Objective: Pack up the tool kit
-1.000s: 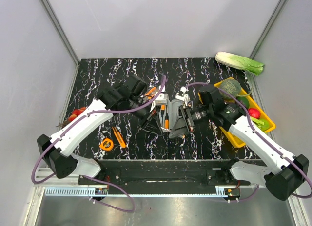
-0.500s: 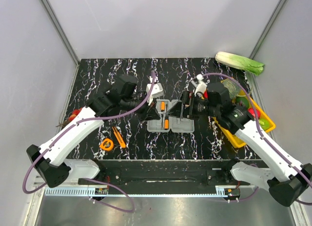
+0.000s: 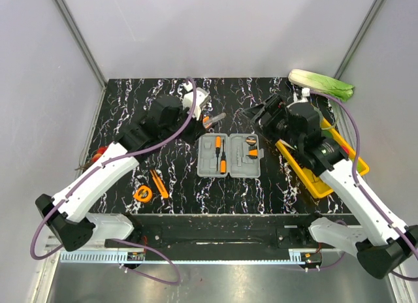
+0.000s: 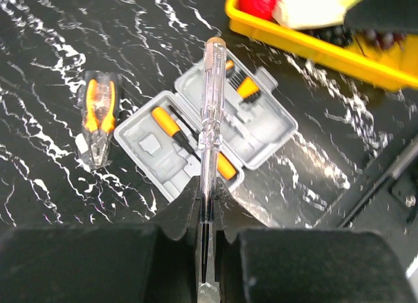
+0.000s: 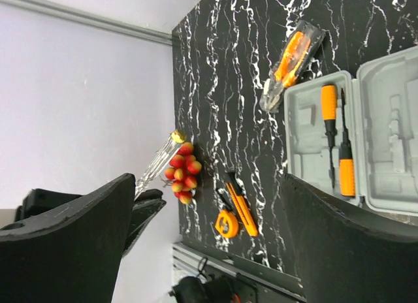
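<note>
Case lies open and flat at the middle of the bench in the overhead view: one case, two halves. Two orange-handled screwdrivers lie in its left half, and two small orange-and-black pieces sit in its right half. One pair of pliers lies just beyond the case's far left corner. Near the front left, one tape measure and one knife lie side by side. One yellow tray is at the right, with one cabbage beyond it.

From the left wrist, the left fingers are nearly closed, pinching one clear screwdriver above the case.

From the right wrist, the right fingers are spread wide and hold nothing.
</note>
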Available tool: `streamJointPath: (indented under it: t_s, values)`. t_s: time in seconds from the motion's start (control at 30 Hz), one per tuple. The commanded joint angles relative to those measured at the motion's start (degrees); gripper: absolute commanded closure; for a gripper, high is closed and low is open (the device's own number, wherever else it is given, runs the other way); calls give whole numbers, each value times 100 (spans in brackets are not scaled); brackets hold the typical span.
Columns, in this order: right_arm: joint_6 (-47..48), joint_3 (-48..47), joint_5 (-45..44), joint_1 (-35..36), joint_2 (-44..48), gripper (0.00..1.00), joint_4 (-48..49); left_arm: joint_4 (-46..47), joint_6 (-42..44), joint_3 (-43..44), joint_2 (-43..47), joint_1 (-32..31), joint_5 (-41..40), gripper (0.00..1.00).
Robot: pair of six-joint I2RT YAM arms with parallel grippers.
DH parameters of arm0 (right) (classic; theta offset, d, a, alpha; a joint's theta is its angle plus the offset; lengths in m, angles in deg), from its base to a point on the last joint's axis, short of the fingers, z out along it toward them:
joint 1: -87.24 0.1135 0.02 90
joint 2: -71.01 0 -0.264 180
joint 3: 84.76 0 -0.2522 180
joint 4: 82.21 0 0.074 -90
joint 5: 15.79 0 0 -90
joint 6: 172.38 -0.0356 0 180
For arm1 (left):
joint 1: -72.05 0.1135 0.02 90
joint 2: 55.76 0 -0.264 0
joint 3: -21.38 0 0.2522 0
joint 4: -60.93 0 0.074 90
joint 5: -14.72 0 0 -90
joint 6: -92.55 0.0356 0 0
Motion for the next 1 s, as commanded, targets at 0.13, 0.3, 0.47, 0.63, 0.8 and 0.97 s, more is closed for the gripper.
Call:
streamJointPath:
  t_s: [0.13, 0.3, 0.47, 0.63, 0.8, 0.97]
  values:
    - [-449, -545, 3, -218, -568, 3, 309, 441, -1795, 535, -519, -203, -1751, 100]
    - [-467, -598, 38, -288, -691, 2, 370, 195, -2710, 552, -739, -282, -2130, 100]
    - [-502, -554, 125, -305, -832, 2, 528, 309, -2913, 465, -661, -405, -2262, 100]
    - [-564, -431, 538, -297, -946, 3, 809, 538, -3106, 324, -625, -598, -2358, 100]
    - [-607, -387, 793, -297, -1043, 8, 1029, 617, -3282, 280, -669, -827, -2631, 100]
    - [-818, -325, 1074, -297, -1201, 20, 1451, 696, -3423, 253, -643, -941, -2851, 100]
